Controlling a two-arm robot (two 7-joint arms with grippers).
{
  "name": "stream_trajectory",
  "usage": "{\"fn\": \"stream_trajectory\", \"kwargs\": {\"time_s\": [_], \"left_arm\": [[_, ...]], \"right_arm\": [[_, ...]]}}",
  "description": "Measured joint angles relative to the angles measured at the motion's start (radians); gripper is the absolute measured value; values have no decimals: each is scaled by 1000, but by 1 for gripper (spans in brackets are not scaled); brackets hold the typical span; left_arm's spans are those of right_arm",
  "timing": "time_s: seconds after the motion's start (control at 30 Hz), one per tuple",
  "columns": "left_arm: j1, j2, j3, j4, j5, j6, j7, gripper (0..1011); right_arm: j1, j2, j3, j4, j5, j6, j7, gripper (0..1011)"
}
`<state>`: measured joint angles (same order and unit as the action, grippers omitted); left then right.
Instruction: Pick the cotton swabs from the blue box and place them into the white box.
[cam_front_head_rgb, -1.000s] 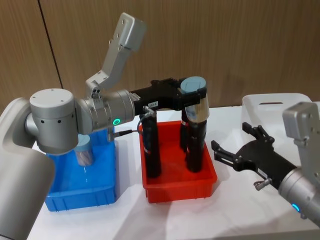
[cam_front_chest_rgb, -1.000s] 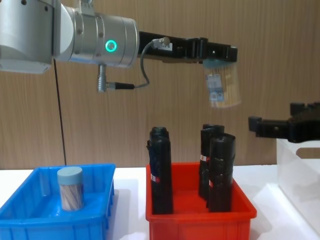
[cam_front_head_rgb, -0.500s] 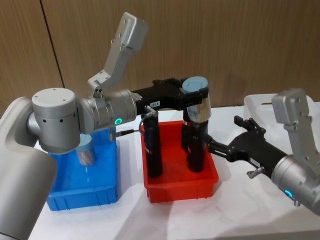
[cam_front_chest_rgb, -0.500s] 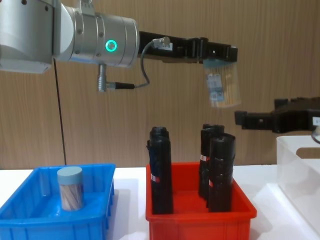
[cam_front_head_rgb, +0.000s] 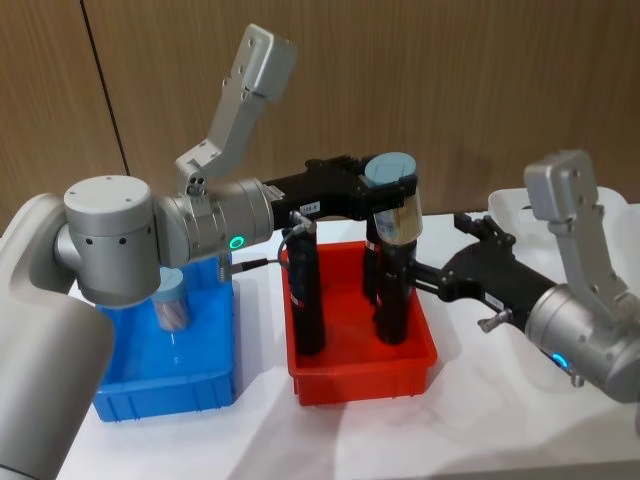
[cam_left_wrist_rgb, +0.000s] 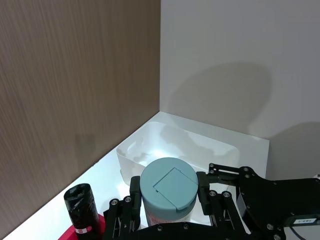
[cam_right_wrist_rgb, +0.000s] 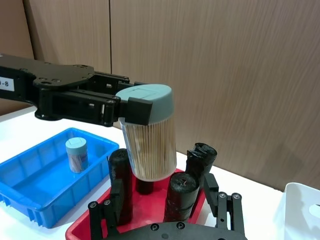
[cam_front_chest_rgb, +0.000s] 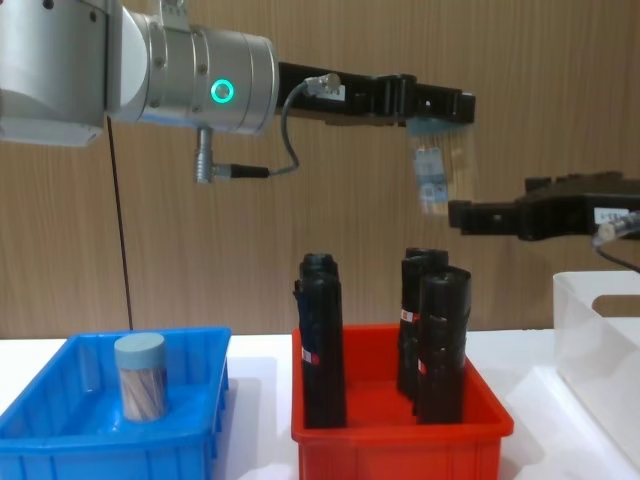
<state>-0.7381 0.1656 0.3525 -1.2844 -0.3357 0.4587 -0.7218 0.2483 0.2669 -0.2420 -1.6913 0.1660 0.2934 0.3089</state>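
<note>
My left gripper (cam_front_head_rgb: 388, 192) is shut on a cotton swabs jar (cam_front_head_rgb: 393, 208), a clear cylinder with a pale blue lid, held high above the red bin. Its lid (cam_left_wrist_rgb: 168, 184) sits between the left fingers (cam_left_wrist_rgb: 133, 188). My right gripper (cam_front_head_rgb: 442, 250) is open and close to the jar's right side, level with its lower end (cam_front_chest_rgb: 437, 185). In the right wrist view the jar (cam_right_wrist_rgb: 149, 142) hangs just ahead of the right gripper (cam_right_wrist_rgb: 165, 210). Another cotton swabs jar (cam_front_head_rgb: 170, 302) stands in the blue box (cam_front_head_rgb: 160, 385). The white box (cam_front_head_rgb: 520, 205) is at the far right.
A red bin (cam_front_head_rgb: 360, 370) stands between the blue box and the white box, with four tall black rolls (cam_front_chest_rgb: 322, 340) upright in it under the held jar. A wooden wall runs behind the white table.
My right gripper has moved left, from beside the white box to right next to the held jar. The left arm and its jar have stayed still.
</note>
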Motion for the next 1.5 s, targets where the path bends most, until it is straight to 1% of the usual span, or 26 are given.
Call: {"fn": "stream_trajectory", "kwargs": {"time_s": [0.43,1.1,1.2,1.23,1.27,1.33,1.37,1.4,1.47,1.5], "left_arm": [[0,0,0,0,0,0,0,669],[0,0,0,0,0,0,0,669],[0,0,0,0,0,0,0,668],[0,0,0,0,0,0,0,669],[0,0,0,0,0,0,0,669],[0,0,0,0,0,0,0,669],[0,0,0,0,0,0,0,669],[0,0,0,0,0,0,0,669],[0,0,0,0,0,0,0,669],[0,0,0,0,0,0,0,669]], "right_arm": [[47,-26,-10,47,-22,1,12,1002],[89,-56,-32,88,-52,1,30,998],[95,-60,-34,96,-54,1,31,933],[97,-61,-35,98,-54,1,31,933],[98,-62,-35,100,-55,0,31,887],[102,-65,-37,106,-57,-1,31,837],[105,-67,-37,110,-59,-3,31,782],[106,-67,-38,112,-59,-3,31,782],[108,-69,-38,115,-60,-5,31,731],[110,-70,-39,118,-60,-6,31,688]]}}
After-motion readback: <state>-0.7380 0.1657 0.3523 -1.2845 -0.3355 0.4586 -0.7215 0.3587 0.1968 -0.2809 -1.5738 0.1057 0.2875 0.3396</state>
